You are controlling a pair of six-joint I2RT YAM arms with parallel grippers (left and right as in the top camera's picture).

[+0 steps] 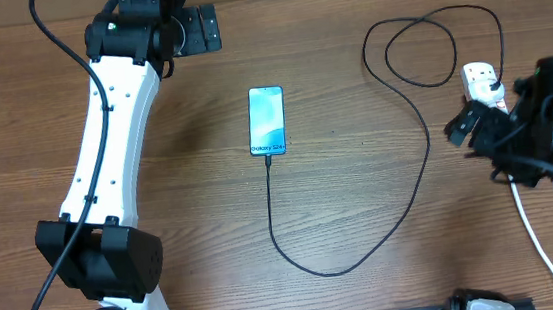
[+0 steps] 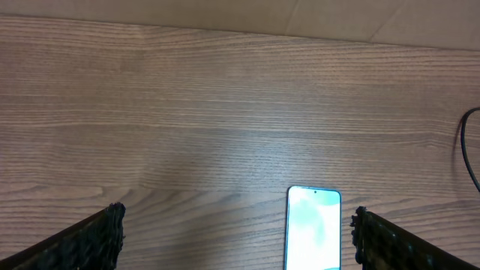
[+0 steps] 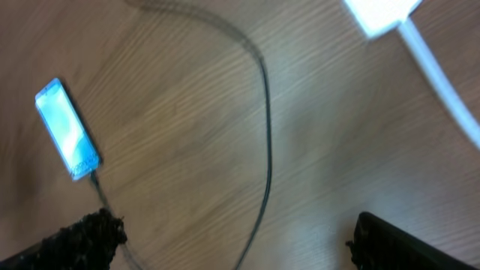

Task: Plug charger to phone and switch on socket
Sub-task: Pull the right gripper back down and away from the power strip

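Note:
The phone lies flat mid-table with a lit blue screen. The charger has its connector tip at the phone's near edge; the thin black cable loops right and up to its plug on the socket, a white power strip at the right. My right gripper hovers next to the socket's near-left side, open and empty; its wrist view shows the phone, cable and strip corner. My left gripper is open, far left back. The phone shows between its fingers.
The strip's thick white cord runs down the right side toward the front edge, partly under my right arm. Cable coils lie behind the phone's right.

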